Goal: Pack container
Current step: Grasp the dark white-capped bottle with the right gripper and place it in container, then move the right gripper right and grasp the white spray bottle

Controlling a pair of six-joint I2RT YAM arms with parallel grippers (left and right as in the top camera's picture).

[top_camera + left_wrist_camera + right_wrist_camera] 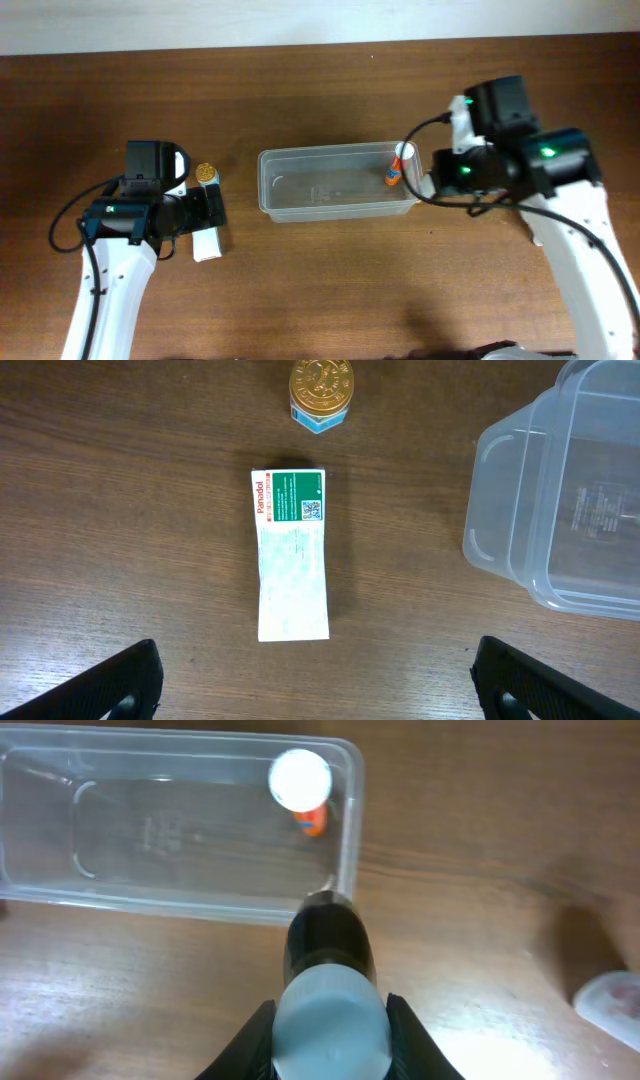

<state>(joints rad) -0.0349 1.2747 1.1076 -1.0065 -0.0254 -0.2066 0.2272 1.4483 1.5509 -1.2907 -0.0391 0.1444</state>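
Because the container (330,212) needs filling, our right gripper (330,1012) clamps a bottle (328,945) beside it, while our left gripper (315,660) gapes over the box (290,555).

Clear container (320,190) (rounded corners) sits upright, lidless, on the table (300,290)

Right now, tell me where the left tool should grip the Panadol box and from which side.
Take the Panadol box from straight above, across its two long sides near the middle: it lies flat on the table, its narrow width lined up with the open left tool.
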